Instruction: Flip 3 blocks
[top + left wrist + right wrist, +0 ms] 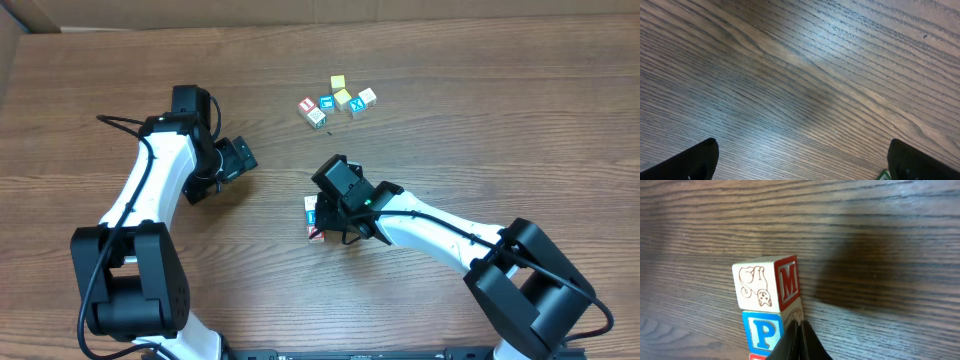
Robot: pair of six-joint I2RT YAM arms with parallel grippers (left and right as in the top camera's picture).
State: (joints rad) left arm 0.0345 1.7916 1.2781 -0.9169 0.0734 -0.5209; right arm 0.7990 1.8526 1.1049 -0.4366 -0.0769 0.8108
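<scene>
**Desk:** Entry one, the grippers. State and reason?

**Operator:** Left gripper (238,158): jaws spread wide, holding nothing, over bare table (800,75) and well apart from the work. I read that as parked clear so it doesn't crowd the other arm. Right gripper (799,327): fingers pinched fully together with nothing between them. The tip sits at the side edge of the P block (762,330). I cannot tell whether it is touching or just short. I judge the shut fingers serve as a single prod for tipping a cube over, not for lifting it.

**Desk:** Entry two, the blocks. Location?

**Operator:** Three blocks (313,218) in a short row, touching, near the table's centre, directly beside my right gripper. The spare cubes (340,98) lie in a loose cluster farther back, well apart.

**Desk:** Appearance?

**Operator:** The pale block (756,286) is at the far end, with a brown line drawing of an animal on one face and a red "M" on the adjoining face. The middle block shows a blue "P" in a blue frame. The red block (316,234) is at the near end, its letter unreadable. All are small wooden cubes with crisp edges.
</scene>
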